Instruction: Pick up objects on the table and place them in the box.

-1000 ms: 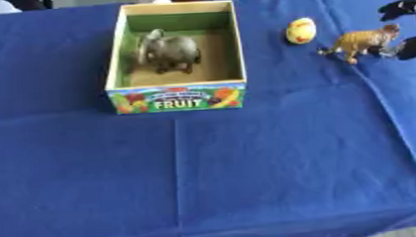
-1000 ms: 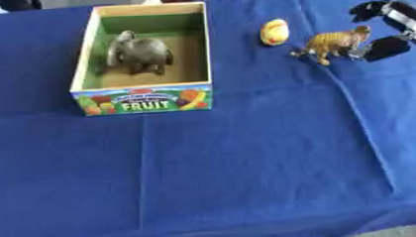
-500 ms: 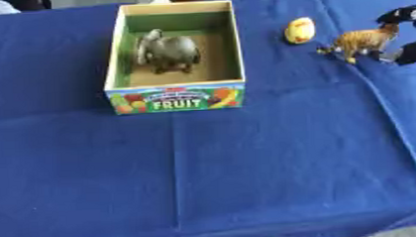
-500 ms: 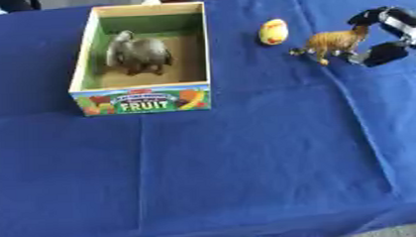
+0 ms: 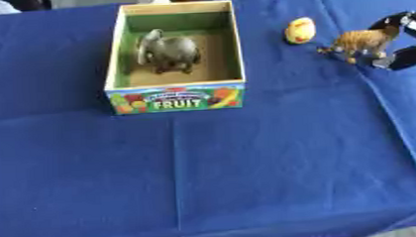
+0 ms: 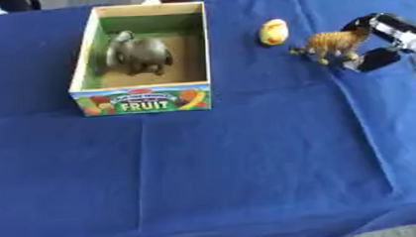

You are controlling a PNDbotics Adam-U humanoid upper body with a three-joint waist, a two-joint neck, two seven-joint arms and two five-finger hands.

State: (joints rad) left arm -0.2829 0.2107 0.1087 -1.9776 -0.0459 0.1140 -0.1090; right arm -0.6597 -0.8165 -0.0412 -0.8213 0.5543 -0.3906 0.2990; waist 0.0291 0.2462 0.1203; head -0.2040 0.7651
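blue table, fruit box, yellow toy, tiger figure

Right robot hand blurred, partly cut off at the right edge.

This looks like a staged robot test bench rather than a home: a table draped in a creased blue cloth carries only toy props, with a cardboard box printed "FRUIT" and small animal figures.
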